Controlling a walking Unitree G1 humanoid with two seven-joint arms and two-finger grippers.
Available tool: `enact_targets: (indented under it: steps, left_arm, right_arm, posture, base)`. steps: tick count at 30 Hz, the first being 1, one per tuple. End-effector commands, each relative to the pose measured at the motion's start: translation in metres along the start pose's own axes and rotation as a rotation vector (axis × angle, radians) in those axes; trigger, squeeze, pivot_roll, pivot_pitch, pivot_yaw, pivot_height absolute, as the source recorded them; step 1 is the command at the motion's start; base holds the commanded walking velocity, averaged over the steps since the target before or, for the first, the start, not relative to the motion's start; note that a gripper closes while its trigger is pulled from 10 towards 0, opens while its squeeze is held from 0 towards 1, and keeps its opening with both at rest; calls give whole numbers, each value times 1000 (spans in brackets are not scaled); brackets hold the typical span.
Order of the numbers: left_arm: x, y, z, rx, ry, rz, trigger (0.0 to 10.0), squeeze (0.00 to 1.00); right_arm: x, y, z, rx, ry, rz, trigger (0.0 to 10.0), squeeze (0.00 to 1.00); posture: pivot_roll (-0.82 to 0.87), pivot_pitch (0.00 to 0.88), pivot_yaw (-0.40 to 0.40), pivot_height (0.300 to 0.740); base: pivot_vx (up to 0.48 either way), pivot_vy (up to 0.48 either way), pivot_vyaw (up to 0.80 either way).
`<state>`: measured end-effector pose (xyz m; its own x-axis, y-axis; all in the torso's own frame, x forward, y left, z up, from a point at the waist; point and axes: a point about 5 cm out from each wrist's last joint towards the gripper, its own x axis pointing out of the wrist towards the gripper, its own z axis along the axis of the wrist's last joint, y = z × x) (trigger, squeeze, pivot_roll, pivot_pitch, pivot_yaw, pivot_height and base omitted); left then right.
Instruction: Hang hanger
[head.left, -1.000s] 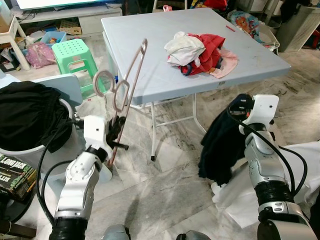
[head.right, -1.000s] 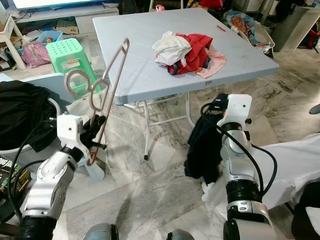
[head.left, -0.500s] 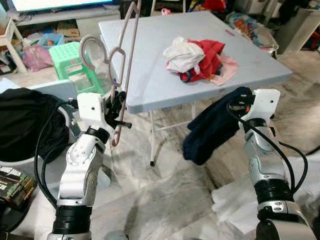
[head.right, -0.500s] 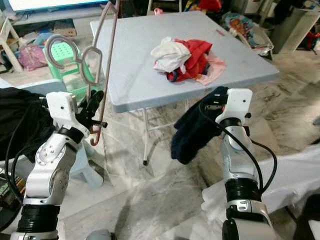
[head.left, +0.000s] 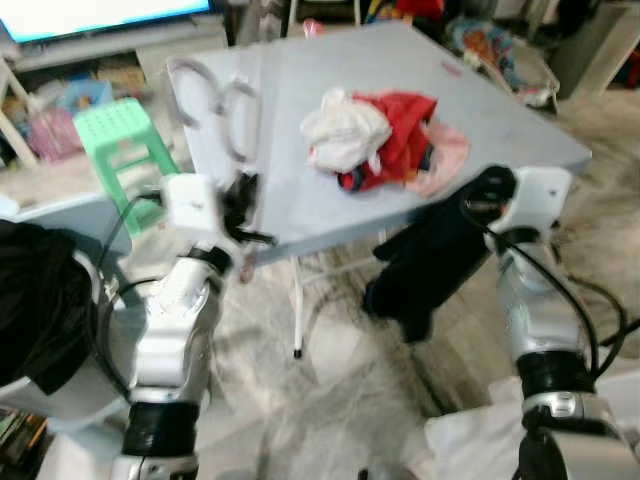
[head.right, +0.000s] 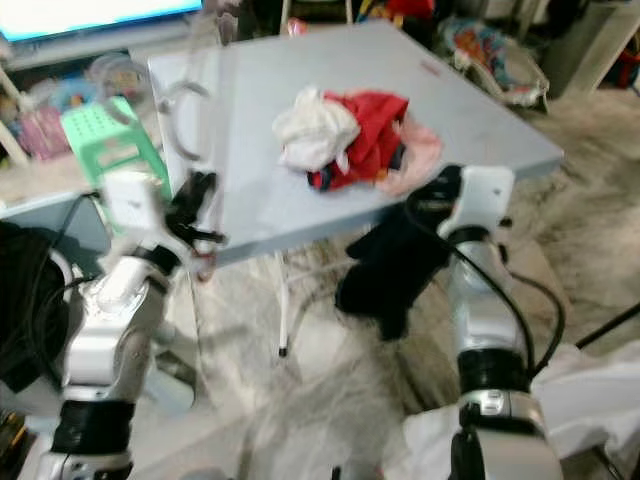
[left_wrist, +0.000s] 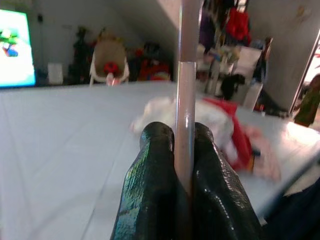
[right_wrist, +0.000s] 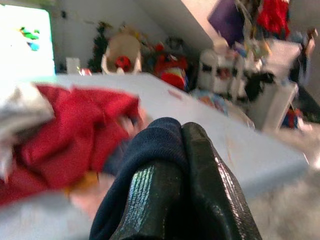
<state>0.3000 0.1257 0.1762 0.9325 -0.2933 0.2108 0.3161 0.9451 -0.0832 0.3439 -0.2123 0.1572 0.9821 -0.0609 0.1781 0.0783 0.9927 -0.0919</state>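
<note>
Your left hand (left_wrist: 182, 165) is clamped on the pink hanger (left_wrist: 186, 100), holding it upright at the worktop's (head.left: 330, 190) near left edge. Your right hand (right_wrist: 177, 165) pinches a dark navy garment (head.left: 430, 265), which hangs from it by the worktop's near right edge. A heap of clothes (head.left: 385, 135) lies on the worktop.

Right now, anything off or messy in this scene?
Clothes lie in an unfolded heap on the table, and a white cloth is on the floor by the right arm. The hanger in the left gripper is bare; the dark garment dangles from the right gripper.
</note>
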Motion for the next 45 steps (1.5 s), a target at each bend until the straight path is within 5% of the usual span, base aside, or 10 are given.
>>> enact_targets:
  steps: [1, 10, 20, 31, 35, 40, 41, 42, 43, 45]
  left_arm:
    - [-3, 11, 8, 22, -22, 40, 10000, 0]
    - [-1, 13, 10, 26, -34, 70, 10000, 0]
    - [6, 10, 7, 40, -40, 117, 10000, 0]
    - [0, 10, 2, 75, -38, 268, 10000, 0]
    - [-1, 11, 2, 77, -44, 290, 10000, 0]
    - [-1, 10, 2, 79, -43, 290, 10000, 0]
    - [-1, 10, 2, 81, -42, 290, 10000, 0]
    - [-1, 10, 2, 81, -42, 290, 10000, 0]
    - [-1, 10, 2, 82, -41, 289, 10000, 0]
    - [-1, 10, 2, 83, -39, 288, 10000, 0]
  right_arm:
    - [9, 15, 26, 4, -113, 63, 10000, 0]
    - [19, 18, 46, -64, -194, 157, 10000, 0]
    - [79, 44, 157, -65, -418, 345, 10000, 0]
    - [90, 83, 282, 452, -638, 512, 10000, 0]
    - [93, 98, 237, 387, -518, 555, 10000, 0]
    - [92, 95, 116, 145, -101, 439, 10000, 0]
    - [87, 86, 86, 80, 10, 391, 10000, 267]
    - [87, 86, 86, 80, 10, 391, 10000, 267]
    - [83, 76, 64, 58, 98, 347, 10000, 1000]
    - [78, 67, 47, 48, 171, 303, 10000, 1000]
  posture:
    - [29, 0, -13, 740]
    - [36, 0, -20, 740]
    - [33, 0, -51, 740]
    - [59, 0, -118, 740]
    - [54, 0, -120, 740]
    - [49, 0, -114, 740]
    - [48, 0, -110, 740]
    - [48, 0, -110, 740]
    - [45, 0, -105, 740]
    - [45, 0, -103, 740]
  base:
    - [480, 0, 0]
    - [480, 0, 0]
    - [0, 0, 0]
    - [0, 0, 0]
    - [0, 0, 0]
    - [0, 0, 0]
    - [0, 0, 0]
    - [0, 0, 0]
    - [0, 0, 0]
    - [0, 0, 0]
